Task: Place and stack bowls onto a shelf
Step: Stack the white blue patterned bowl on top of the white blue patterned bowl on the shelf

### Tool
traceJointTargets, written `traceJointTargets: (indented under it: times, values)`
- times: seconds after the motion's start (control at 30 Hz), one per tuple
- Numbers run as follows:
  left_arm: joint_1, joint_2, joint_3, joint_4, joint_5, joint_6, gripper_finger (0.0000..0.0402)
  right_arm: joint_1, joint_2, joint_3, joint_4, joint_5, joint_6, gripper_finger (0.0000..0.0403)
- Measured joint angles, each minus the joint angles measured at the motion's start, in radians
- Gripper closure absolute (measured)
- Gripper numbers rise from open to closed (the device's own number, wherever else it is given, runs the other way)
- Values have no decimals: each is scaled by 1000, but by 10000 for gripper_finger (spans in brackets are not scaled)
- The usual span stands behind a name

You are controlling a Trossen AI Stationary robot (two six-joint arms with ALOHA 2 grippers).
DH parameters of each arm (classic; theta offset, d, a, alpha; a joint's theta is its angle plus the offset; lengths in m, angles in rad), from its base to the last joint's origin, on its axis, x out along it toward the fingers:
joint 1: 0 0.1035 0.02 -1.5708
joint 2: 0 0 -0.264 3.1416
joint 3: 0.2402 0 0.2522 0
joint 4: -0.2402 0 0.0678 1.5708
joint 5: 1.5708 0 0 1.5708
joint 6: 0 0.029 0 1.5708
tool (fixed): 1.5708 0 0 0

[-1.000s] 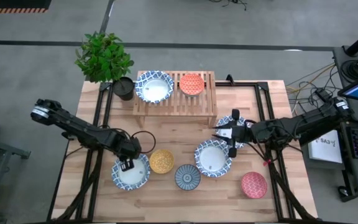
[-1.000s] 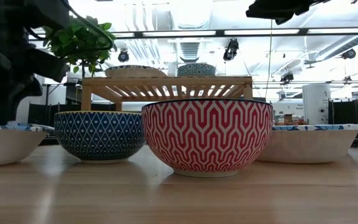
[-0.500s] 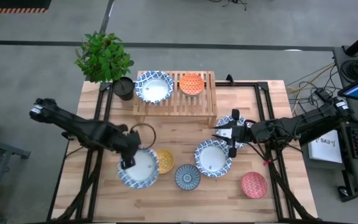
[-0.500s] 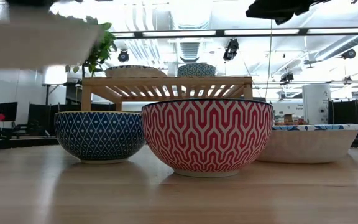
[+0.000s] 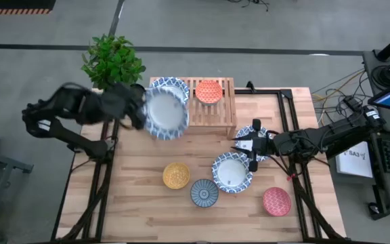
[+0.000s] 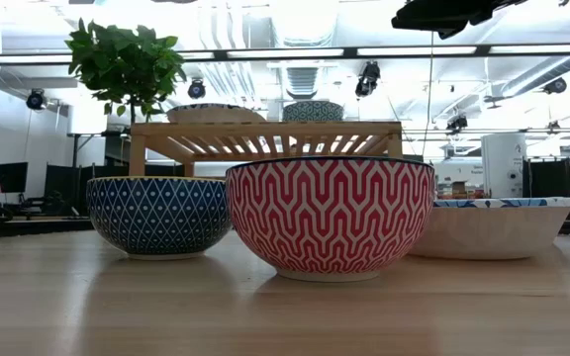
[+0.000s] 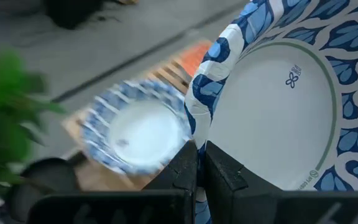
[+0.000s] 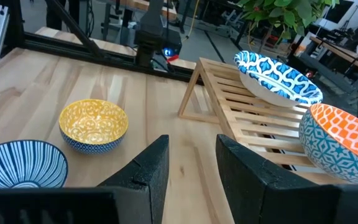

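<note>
Your left hand [image 7: 196, 163] pinches a wide blue-rimmed bowl [image 5: 166, 115] by its rim, tilted above the shelf [image 5: 223, 116], where a white bowl [image 7: 135, 134] and the orange bowl [image 5: 208, 91] already sit. Your right hand [image 5: 237, 146] waits open mid-table. Five bowls remain on the table [image 5: 296, 135], among them yellow [image 5: 176, 175] and red [image 5: 276, 201].

Overhead and table-level views, 2 close wrist views, shelf [image 5: 191, 102] shared.
</note>
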Motion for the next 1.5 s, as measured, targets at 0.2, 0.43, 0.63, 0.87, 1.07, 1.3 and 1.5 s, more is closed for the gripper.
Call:
traceJointTargets:
  times: [0.2,0.43,0.63,0.87,1.07,1.3,1.5]
  values:
    - [246,0,68,-1,86,129,402,0,0,0,-4,3,-2,282]
    - [524,40,70,3,333,220,401,0,0,0,-9,8,-5,282]
    - [615,120,70,9,382,300,401,0,0,0,-13,8,-5,282]
    - [617,207,70,19,397,334,401,0,0,0,-38,9,-5,282]
    - [627,263,70,17,390,349,401,0,0,0,-56,10,-5,282]
    - [634,320,70,7,319,361,401,0,0,0,-57,10,-5,282]
    - [636,332,70,-15,315,362,401,0,0,0,-57,10,-5,282]
